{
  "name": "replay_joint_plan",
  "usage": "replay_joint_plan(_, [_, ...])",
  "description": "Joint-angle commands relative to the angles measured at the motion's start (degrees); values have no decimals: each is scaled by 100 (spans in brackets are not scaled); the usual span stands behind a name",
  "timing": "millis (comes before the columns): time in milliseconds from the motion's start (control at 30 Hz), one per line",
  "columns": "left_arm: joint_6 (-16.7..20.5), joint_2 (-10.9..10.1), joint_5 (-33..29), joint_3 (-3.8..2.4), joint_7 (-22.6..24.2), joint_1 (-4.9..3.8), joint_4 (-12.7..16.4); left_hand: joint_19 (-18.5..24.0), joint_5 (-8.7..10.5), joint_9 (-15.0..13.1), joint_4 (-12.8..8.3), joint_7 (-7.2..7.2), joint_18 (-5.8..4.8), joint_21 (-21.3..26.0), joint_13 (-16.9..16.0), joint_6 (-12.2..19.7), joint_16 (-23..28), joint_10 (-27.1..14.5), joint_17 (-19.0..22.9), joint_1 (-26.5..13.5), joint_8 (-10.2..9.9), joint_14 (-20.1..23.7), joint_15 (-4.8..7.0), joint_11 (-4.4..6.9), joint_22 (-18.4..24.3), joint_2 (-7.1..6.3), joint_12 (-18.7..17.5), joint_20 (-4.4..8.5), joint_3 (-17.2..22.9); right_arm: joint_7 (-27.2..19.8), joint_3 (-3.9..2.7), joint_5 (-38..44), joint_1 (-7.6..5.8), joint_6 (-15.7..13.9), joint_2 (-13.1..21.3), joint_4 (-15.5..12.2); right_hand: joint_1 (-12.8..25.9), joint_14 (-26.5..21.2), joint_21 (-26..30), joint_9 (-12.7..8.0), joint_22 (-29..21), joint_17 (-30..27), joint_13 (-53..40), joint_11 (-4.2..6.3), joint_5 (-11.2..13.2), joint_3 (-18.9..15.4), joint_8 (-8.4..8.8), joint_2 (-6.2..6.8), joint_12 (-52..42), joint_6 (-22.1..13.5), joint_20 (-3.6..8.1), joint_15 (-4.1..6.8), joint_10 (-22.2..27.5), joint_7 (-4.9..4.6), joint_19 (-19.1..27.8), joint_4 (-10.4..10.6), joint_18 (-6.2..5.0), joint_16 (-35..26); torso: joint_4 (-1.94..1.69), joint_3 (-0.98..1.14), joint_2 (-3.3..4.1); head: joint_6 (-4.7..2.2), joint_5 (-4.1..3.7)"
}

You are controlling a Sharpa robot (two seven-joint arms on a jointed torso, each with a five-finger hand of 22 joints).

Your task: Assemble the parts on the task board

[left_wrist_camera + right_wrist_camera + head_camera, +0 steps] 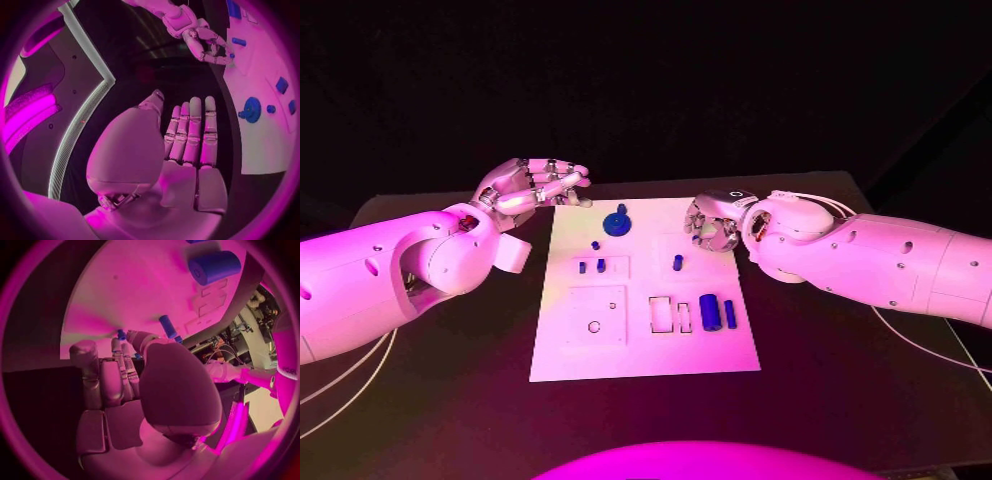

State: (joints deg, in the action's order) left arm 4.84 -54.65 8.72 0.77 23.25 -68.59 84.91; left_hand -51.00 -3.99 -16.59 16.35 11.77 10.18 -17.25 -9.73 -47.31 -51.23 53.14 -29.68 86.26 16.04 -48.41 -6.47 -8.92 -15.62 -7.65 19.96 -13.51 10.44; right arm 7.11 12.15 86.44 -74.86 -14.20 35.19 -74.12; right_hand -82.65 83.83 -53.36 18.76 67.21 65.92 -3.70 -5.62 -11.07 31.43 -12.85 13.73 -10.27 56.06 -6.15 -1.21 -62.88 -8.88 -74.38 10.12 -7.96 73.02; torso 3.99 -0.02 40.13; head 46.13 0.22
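The white task board [646,340] lies in the middle of the table. A blue gear [619,220] [252,109] stands near its far edge. A short blue peg [678,263] [167,326] stands mid-board, and a thick blue cylinder [710,310] [214,266] with a thin blue bar [730,313] lies nearer me. My left hand [531,185] [187,145] hovers off the board's far left corner, fingers straight, palm bare. My right hand [715,222] [125,375] is over the far right corner, fingers curled, pinching a small blue part [120,334] [231,55] at its fingertips.
Two small blue pegs [591,266] stand in a raised square on the board's left side, above a plate with a round hole [596,325]. Rectangular slots [668,313] sit beside the cylinder. Thin cables [351,375] trail over the table on both sides.
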Motion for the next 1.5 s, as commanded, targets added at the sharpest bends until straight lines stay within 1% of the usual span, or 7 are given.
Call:
replay_joint_plan(33, [3, 2, -37, -6, 31, -1, 8, -46, -15, 9, -32, 83, 27, 34, 10, 19, 16, 1, 10, 62, -23, 50, 9, -41, 11, 1, -11, -3, 24, -28, 3, -59, 23, 85, -30, 47, 18, 151, -27, 16, 18, 11, -6, 5, -3, 56, -29, -52, 12, 46, 21, 28, -48, -6, -20, -25, 75, 30, -8, 4, 9, 17, 12])
replay_joint_plan(300, [-3, -17, -30, -6, -3, -1, 24, -49, -16, 9, -32, 85, 26, 42, 11, 22, 19, -2, 15, 75, -25, 54, 8, -43, 16, 7, -11, -4, 30, 6, 5, -45, 54, 211, -57, 98, 47, 155, -55, 43, 49, 25, -8, 19, 2, 126, -55, -56, 19, 78, 29, 39, -109, 3, -31, -95, 78, 49, 16, 0, 8, 68, 7])
replay_joint_plan(700, [-5, -15, 9, -6, -33, -1, 38, -48, -12, 12, -26, 93, 23, 61, 14, 33, 28, -17, 28, 83, -30, 71, 1, -50, 29, 6, -15, -7, 29, 64, 13, 23, 76, 284, -54, 99, 132, 150, -78, 105, 97, 9, -12, 41, 145, 260, -104, -89, 55, 115, 43, 56, -210, 21, -31, -262, 81, 59, 11, 10, 2, 85, 1])
replay_joint_plan(967, [-6, -13, 12, -6, -29, -1, 42, -48, -12, 12, -26, 93, 23, 61, 14, 33, 28, -17, 28, 83, -30, 71, 1, -50, 29, 6, -15, -7, 29, 154, 21, 163, 99, 326, -69, 110, 117, 151, -141, 175, 170, 22, -28, 80, 159, 403, -180, -151, 55, 185, 77, 94, -360, 46, -48, -496, 88, 84, 9, 16, 7, 95, -4])
replay_joint_plan(1233, [-4, -14, 34, -6, -30, -1, 41, -50, -10, 13, -21, 97, 23, 75, 15, 37, 33, -24, 36, 86, -32, 80, -3, -55, 37, 7, -15, -9, 28, 314, 31, 365, 137, 194, -63, 103, 56, 206, -408, 246, 390, 226, -41, 110, 160, 638, -258, -225, 69, 252, 131, 129, -524, 59, -126, -878, 126, 259, 4, 10, 5, 117, 1])
replay_joint_plan(1400, [-2, -18, 47, -6, -31, -1, 39, -50, -10, 13, -21, 97, 23, 75, 15, 37, 33, -24, 36, 86, -32, 80, -3, -55, 37, 7, -15, -9, 28, 354, 33, 394, 142, 84, -24, 65, 468, 156, -264, 221, 352, 70, -11, 27, 130, 578, -149, 0, 228, 40, 68, 55, -339, -12, -17, -857, 109, 161, 7, 9, 1, 124, 11])
replay_joint_plan(1500, [-3, -19, 55, -6, -32, -1, 40, -50, -10, 13, -21, 97, 23, 75, 15, 37, 33, -24, 36, 86, -32, 80, -3, -55, 37, 7, -15, -9, 28, 358, 33, 402, 146, 50, -2, 36, 566, 153, -237, 221, 344, 62, -14, 16, 161, 554, -135, 47, 250, 10, 49, 42, -313, -19, -5, -839, 104, 160, 14, 10, 2, 126, 14])
